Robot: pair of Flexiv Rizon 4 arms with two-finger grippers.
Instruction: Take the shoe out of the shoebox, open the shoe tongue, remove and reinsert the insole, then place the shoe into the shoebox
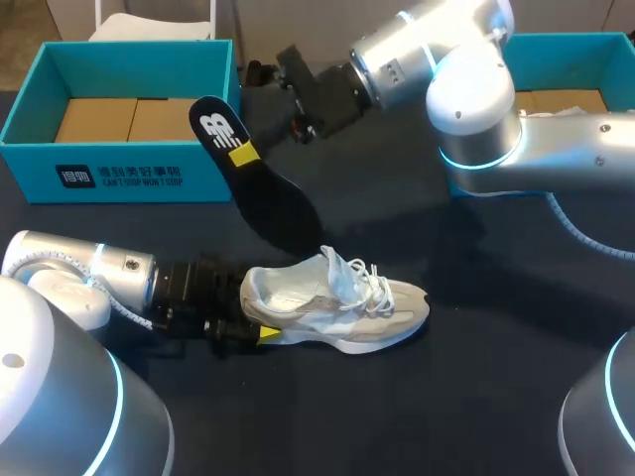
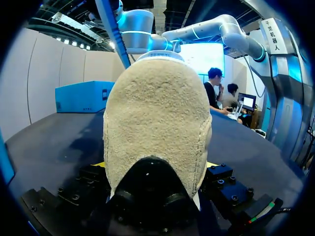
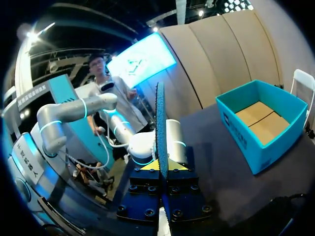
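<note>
A cream and white shoe [image 1: 342, 300] stands upright on the dark table, toe to the right. My left gripper [image 1: 254, 315] comes in low from the left and is shut on its heel. In the left wrist view the suede heel [image 2: 157, 113] fills the space between the fingers of that gripper [image 2: 156, 167]. A black insole [image 1: 254, 178] hangs tilted in the air, its lower end just above the shoe's collar. My right gripper [image 1: 242, 154] is shut on it near the logo end. The right wrist view shows the insole [image 3: 160, 123] edge-on between the yellow tips of the right gripper [image 3: 161, 166].
An open teal shoebox [image 1: 119, 174] with cardboard inside stands at the back left; the right wrist view shows it [image 3: 261, 128] as well. A second teal box [image 1: 571, 48] sits at the back right, behind my right arm.
</note>
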